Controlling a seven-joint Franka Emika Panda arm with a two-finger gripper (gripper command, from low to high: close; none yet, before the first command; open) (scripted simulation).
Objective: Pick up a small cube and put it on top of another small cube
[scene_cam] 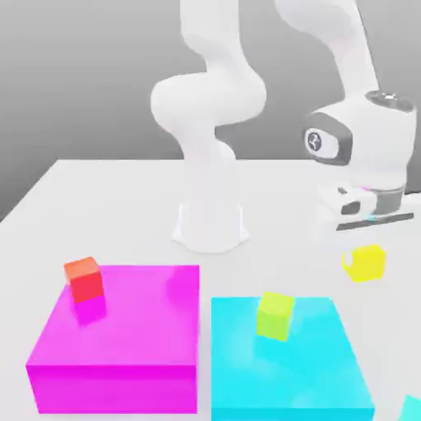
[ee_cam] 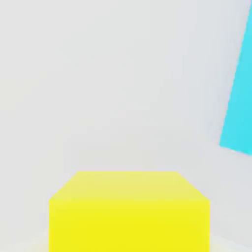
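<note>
A small bright yellow cube [scene_cam: 367,265] hangs just under my hand at the exterior view's right, beyond the cyan block's far right corner. My gripper [scene_cam: 366,247] points down and is shut on this small cube. The hand view has the same yellow cube [ee_cam: 129,211] very close, over white table. A red cube [scene_cam: 84,278] rests on the far left corner of the big magenta block [scene_cam: 123,345]. On the big cyan block [scene_cam: 288,370] a lime yellow-green cube [scene_cam: 275,315] stands near its far edge.
The arm's white base [scene_cam: 210,222] stands on the table behind the two big blocks. A second cyan piece [scene_cam: 413,408] pokes in at the near right corner. A cyan edge [ee_cam: 240,98] borders the hand view. White table [scene_cam: 99,205] stretches out left of the base.
</note>
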